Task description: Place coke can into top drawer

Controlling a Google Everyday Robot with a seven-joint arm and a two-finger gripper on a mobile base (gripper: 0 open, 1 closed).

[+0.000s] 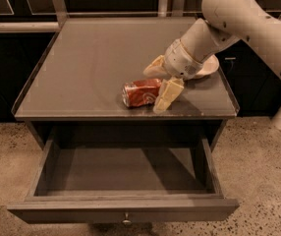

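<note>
One table [91, 58] bears the can; under its front edge the drawer [121, 208] stands pulled open. From the right the arm [238, 14] reaches past the bowl [210, 69]. The gripper [161, 81] sits low, fingers spread astride the can's right end. The can [139, 92] lies on its side, long axis left-right, extending left of the gripper

On table [91, 68]: coke can [140, 93], tool [161, 81] just right.

Tabletop [91, 58] holds bowl [210, 69], coke can [136, 93] at end effector [153, 90].
</note>
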